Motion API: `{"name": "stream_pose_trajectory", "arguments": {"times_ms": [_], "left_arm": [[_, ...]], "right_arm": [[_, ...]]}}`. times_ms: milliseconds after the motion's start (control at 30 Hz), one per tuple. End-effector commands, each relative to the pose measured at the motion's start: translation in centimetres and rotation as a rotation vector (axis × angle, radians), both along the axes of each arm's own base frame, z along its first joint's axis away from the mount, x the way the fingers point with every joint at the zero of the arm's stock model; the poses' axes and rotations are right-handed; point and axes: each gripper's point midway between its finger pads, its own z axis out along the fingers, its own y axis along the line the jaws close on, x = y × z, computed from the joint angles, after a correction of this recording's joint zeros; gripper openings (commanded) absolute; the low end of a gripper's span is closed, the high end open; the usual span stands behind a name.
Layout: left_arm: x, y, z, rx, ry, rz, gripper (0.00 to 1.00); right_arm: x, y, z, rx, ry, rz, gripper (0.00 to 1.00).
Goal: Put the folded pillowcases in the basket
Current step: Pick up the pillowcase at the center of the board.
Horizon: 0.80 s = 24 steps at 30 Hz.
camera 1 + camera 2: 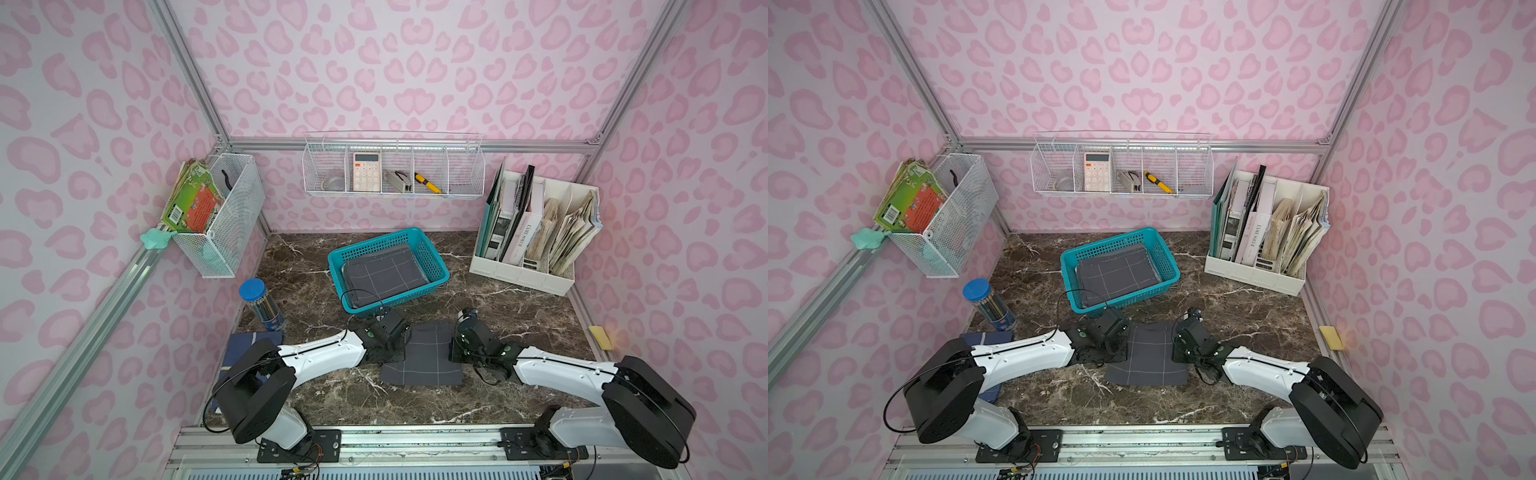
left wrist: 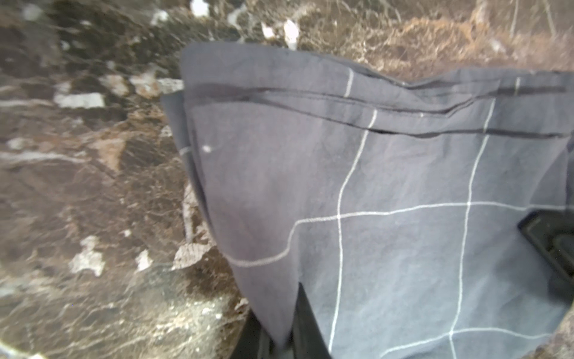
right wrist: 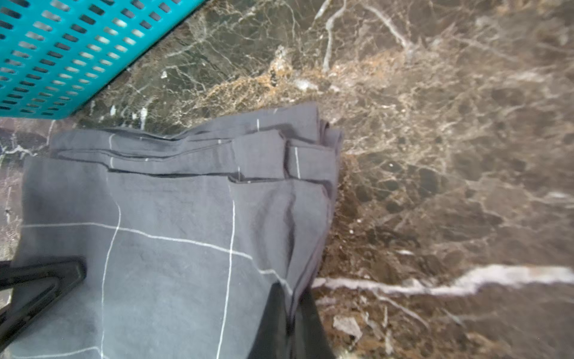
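Observation:
The folded pillowcase (image 1: 424,353) (image 1: 1150,353), dark grey with white grid lines, lies on the marble table between my two grippers. My left gripper (image 2: 284,326) is shut on the cloth's left edge (image 2: 388,186), which rises pinched between the black fingers. At the opposite edge, my right gripper (image 3: 292,298) is shut on the pillowcase (image 3: 174,217) in the same way. In both top views the wrists hide the fingertips. Just behind the grippers stands the teal basket (image 1: 399,297) (image 1: 1129,297) (image 3: 62,52). It holds another grey grid-lined cloth (image 1: 384,272).
A blue-lidded pencil tube (image 1: 259,303) and a dark blue notebook (image 1: 241,345) sit at the left. A white file organiser (image 1: 536,232) stands at the back right. White wire baskets (image 1: 224,216) (image 1: 395,166) hang on the walls. A yellow sponge (image 1: 601,336) lies at the right edge.

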Motion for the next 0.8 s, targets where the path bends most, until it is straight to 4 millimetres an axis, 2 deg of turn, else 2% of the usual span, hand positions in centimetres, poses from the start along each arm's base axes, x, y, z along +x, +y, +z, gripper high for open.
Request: {"name": "stream_pose_trajectory", "arguments": {"times_ms": [0, 200, 400, 600, 767], "left_arm": [[0.2, 0.7, 0.4, 0.020, -0.025, 0.027, 0.00], [0.0, 1.3, 1.3, 0.008, -0.054, 0.048, 0.00], [-0.1, 1.7, 3.1, -0.018, -0.097, 0.061, 0.00], [0.3, 1.8, 7.8, -0.097, -0.192, 0.076, 0.00], [1.1, 3.3, 12.2, -0.073, -0.303, 0.099, 0.00]], "right_arm": [[0.3, -0.4, 0.3, -0.008, -0.027, -0.017, 0.00], [0.2, -0.2, 1.4, -0.002, -0.065, -0.009, 0.00], [0.4, -0.2, 4.4, 0.030, -0.157, -0.006, 0.00], [1.5, -0.2, 10.0, 0.077, -0.307, -0.004, 0.00], [3.5, 0.4, 15.9, 0.090, -0.458, -0.015, 0.00]]}}
